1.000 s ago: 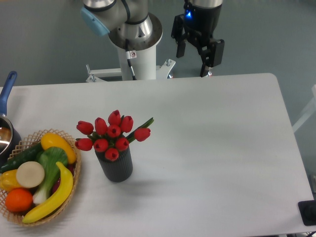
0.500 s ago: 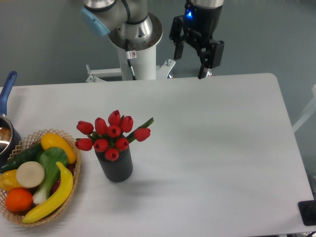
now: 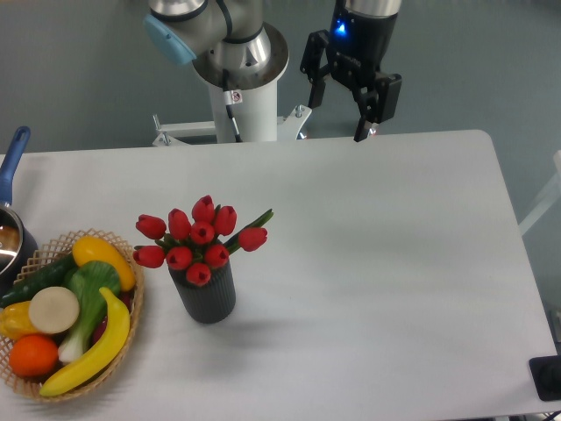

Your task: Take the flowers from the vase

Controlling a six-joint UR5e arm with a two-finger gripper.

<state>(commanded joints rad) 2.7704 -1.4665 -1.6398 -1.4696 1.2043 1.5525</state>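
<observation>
The flowers [image 3: 197, 239], a bunch of red tulip buds with green stems and a long green leaf, stand upright in the vase [image 3: 205, 294], a short dark ribbed cylinder on the left half of the white table. My gripper [image 3: 338, 117] hangs high above the table's far edge, well to the right of and behind the flowers. Its two black fingers are spread apart and hold nothing.
A wicker basket [image 3: 131, 320] of colourful fruit and vegetables sits at the front left, close to the vase. A metal pot with a blue handle [image 3: 10, 167] is at the left edge. The arm's white base [image 3: 241, 83] stands behind the table. A small black object [image 3: 548, 377] is at the front right corner.
The gripper has hardly moved. The flowers and vase have not moved.
</observation>
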